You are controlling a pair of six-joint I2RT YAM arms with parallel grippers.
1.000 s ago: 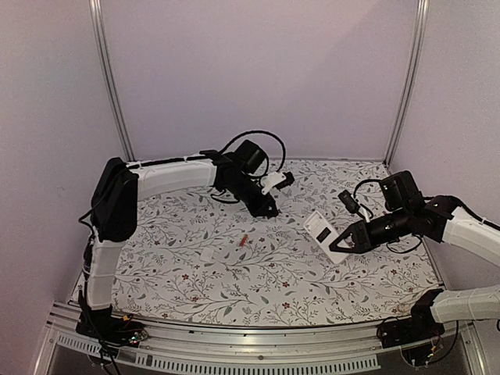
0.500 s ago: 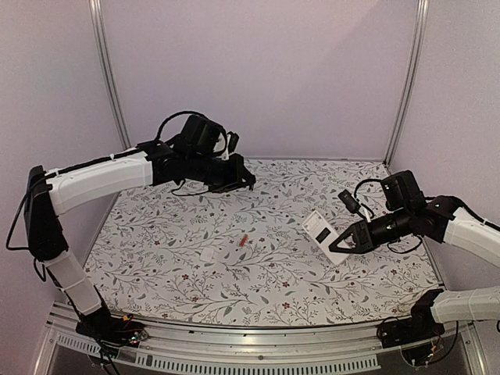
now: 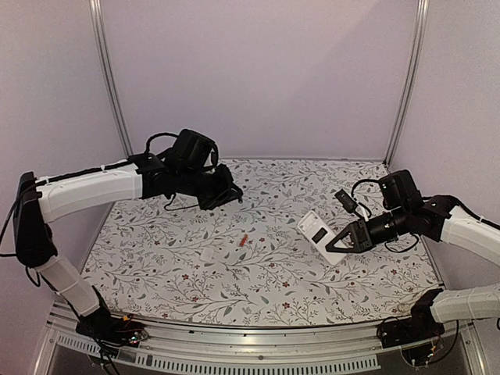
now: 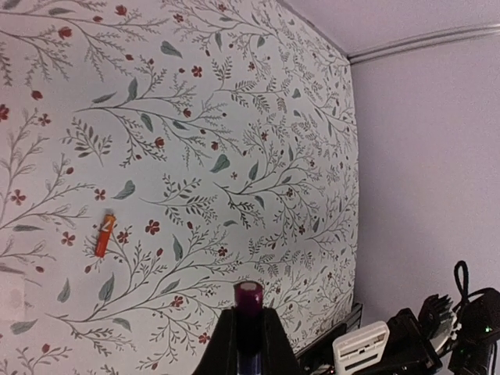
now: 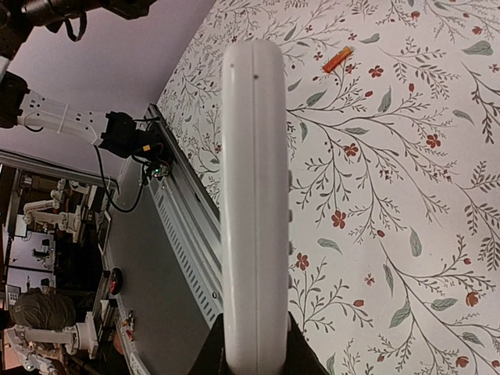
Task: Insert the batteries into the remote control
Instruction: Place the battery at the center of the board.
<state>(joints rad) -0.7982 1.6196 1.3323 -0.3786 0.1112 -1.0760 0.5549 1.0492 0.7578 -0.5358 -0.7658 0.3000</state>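
Note:
My left gripper point(image 3: 231, 191) hangs above the back left of the mat, shut on a dark battery point(image 4: 250, 303) that sticks out between its fingertips point(image 4: 267, 320). The reddish-orange battery point(image 3: 244, 239) lies loose on the mat near the middle; it also shows in the left wrist view point(image 4: 105, 234) and the right wrist view point(image 5: 338, 59). My right gripper point(image 3: 342, 241) is shut on the white remote control point(image 3: 317, 232) and holds it tilted above the mat, back side up with its dark recess showing. In the right wrist view the remote point(image 5: 254, 180) is edge-on.
A small flat white plastic piece point(image 3: 208, 254) lies on the mat left of the orange battery. The floral mat point(image 3: 258, 289) is ringed by lilac walls and a metal rail point(image 3: 258, 348) at the near edge.
My left arm swung from the mat's back middle out to the left and up, carrying the dark battery, then settled a little lower. My right gripper with the remote shifted slightly left.

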